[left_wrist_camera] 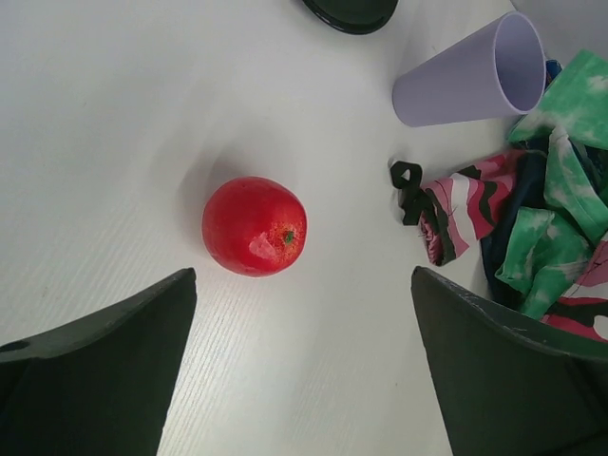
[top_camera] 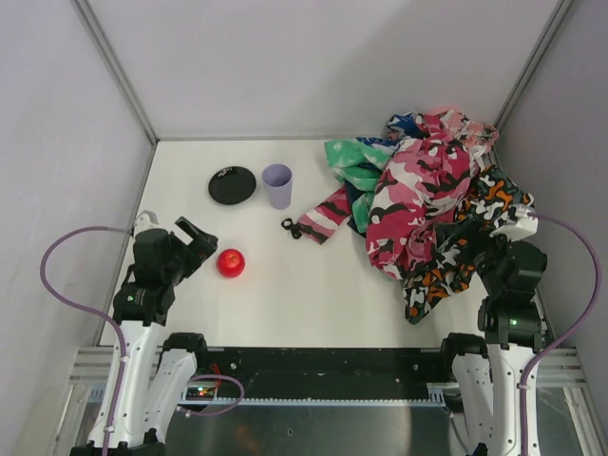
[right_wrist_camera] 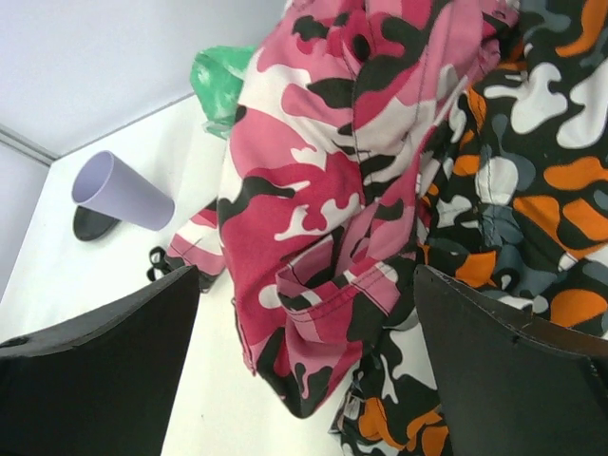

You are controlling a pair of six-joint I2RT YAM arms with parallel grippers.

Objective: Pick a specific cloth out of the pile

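At the left of the white table, the left gripper hangs released, jaws wide, beside a red tomato. A black dish and a purple cup stand farther back. Bare surface separates them from the pile, which is heaped against the right grey wall. The cloth is not plainly seen. Only a dark blue sliver shows between green and pink folds, and I cannot tell whether it is the denim. The right gripper gapes open over pink camouflage.

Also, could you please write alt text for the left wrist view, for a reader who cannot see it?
A red tomato-like fruit lies on the white table just ahead of the open left gripper. A purple cup and the edge of the pile are at right.
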